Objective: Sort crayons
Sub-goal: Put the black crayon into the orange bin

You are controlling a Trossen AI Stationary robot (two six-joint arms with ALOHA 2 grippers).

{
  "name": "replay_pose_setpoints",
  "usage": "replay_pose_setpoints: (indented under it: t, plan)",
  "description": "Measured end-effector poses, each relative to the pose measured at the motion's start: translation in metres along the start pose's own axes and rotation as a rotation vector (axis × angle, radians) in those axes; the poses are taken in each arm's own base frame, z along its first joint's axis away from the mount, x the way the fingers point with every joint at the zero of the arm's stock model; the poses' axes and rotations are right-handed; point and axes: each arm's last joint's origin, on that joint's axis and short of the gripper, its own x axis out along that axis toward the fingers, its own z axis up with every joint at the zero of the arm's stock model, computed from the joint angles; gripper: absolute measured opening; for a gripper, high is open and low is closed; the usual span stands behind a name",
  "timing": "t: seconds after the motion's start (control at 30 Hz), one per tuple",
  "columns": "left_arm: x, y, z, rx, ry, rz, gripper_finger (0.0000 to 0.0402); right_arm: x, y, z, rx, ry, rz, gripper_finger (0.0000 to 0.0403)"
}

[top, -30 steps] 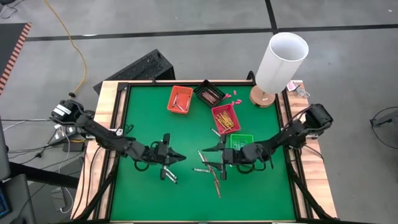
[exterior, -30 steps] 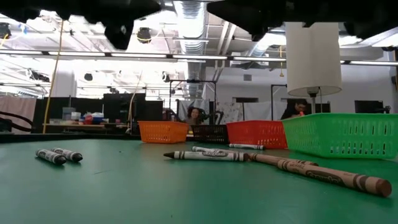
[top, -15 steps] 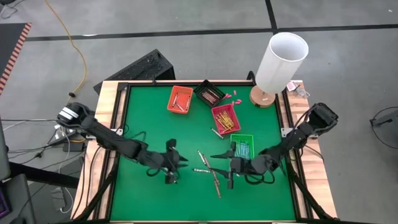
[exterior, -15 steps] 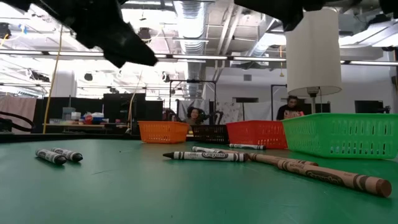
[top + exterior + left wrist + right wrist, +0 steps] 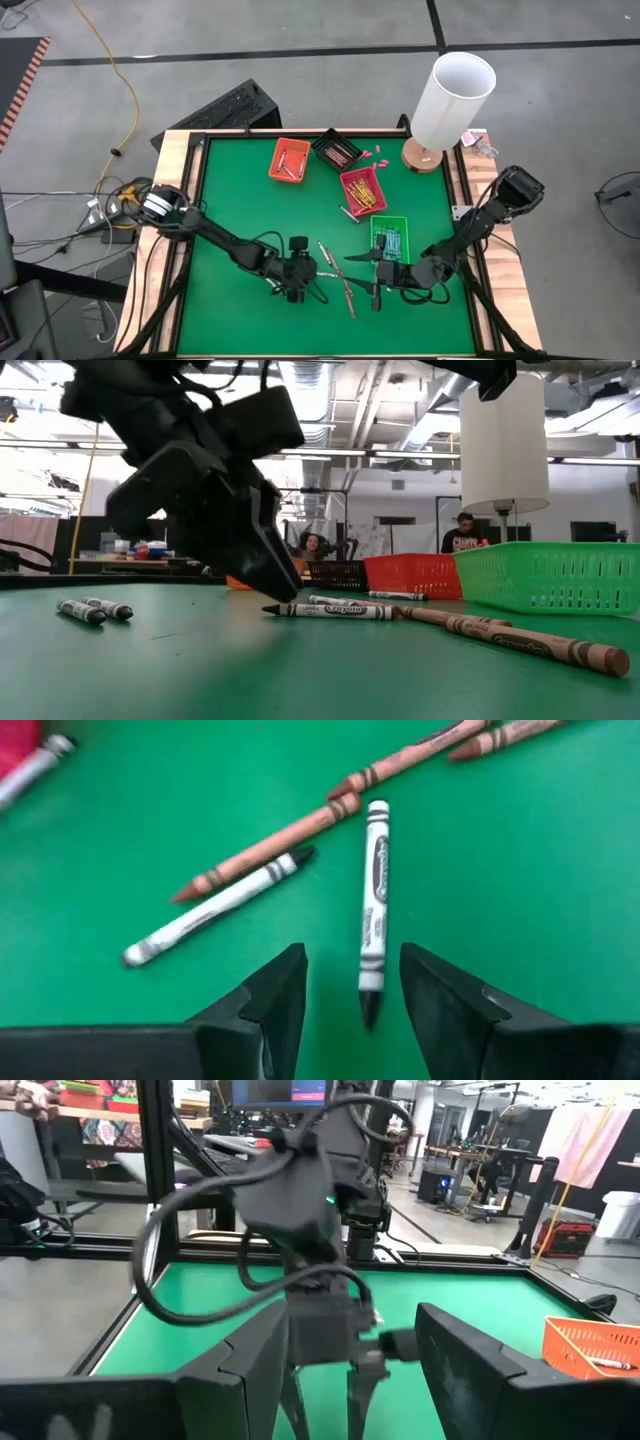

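Note:
Several crayons lie loose at the table's middle: a grey one (image 5: 375, 910) with a dark tip, a second grey one (image 5: 210, 910) and brown ones (image 5: 270, 840). My left gripper (image 5: 355, 985) is open and tipped down over the first grey crayon. Its fingers stand on either side of the crayon's dark tip (image 5: 368, 1010) without touching it. In the low view the left gripper (image 5: 275, 575) hangs just above that crayon (image 5: 330, 610). My right gripper (image 5: 372, 280) is open and holds nothing, level above the table to the right of the crayons.
Two more grey crayons (image 5: 95, 610) lie to the left. Orange (image 5: 288, 160), dark (image 5: 337, 150), red (image 5: 362, 190) and green (image 5: 390, 235) trays hold sorted crayons. A white-shaded lamp (image 5: 452, 100) stands at the far right corner. People show in the room beyond.
My left gripper has gone toward the table's right and near edges and come down, tipping its fingers toward the loose crayons in the middle. My right gripper has drawn back toward the near edge, away from the green tray. The crayons have kept their places.

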Motion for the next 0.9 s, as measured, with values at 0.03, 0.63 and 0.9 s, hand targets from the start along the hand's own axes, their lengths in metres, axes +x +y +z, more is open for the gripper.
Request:
replay_pose_setpoints:
  t: [0.03,0.63,0.9]
  plan:
    - [0.002,0.001,0.0,-0.006,0.004,-0.022,0.0153,0.0,0.0,0.0,0.0,0.0,0.001,0.0219]
    - [0.012,0.028,-0.011,-0.097,0.159,-0.048,0.0012,0.0,0.0,-0.001,0.056,0.004,0.002,0.0219]
    - [0.008,0.016,-0.005,-0.157,0.086,-0.046,0.0003,-0.003,0.003,0.001,0.065,-0.008,0.018,0.0219]
